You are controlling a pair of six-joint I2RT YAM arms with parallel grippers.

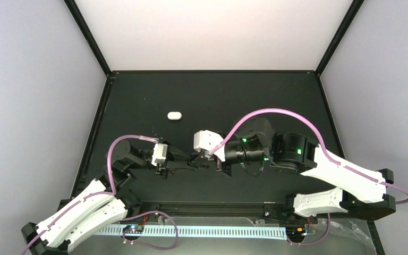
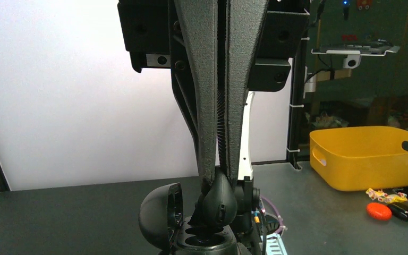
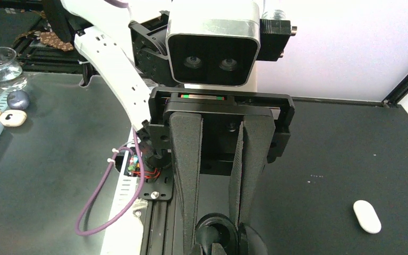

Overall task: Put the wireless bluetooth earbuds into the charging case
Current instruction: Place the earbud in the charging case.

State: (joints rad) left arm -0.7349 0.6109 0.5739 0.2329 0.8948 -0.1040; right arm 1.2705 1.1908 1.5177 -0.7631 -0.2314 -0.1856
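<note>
My left gripper (image 2: 220,178) is shut on a small black teardrop-shaped earbud (image 2: 220,204) and holds it, tip down, just above the wells of a black charging case (image 2: 207,245). The case's domed lid (image 2: 159,215) stands open to the left. My right gripper (image 3: 218,234) is shut on the case's round base (image 3: 219,229), with the lid (image 3: 254,243) beside its right finger. In the top view both grippers meet at the table's middle, left (image 1: 190,159) and right (image 1: 203,160). No white buds are in view.
A white pill-shaped case (image 1: 175,115) lies alone on the black mat behind the grippers; it also shows in the right wrist view (image 3: 367,216). Off the table are a yellow bin (image 2: 366,156) and a glass cup (image 3: 2,64).
</note>
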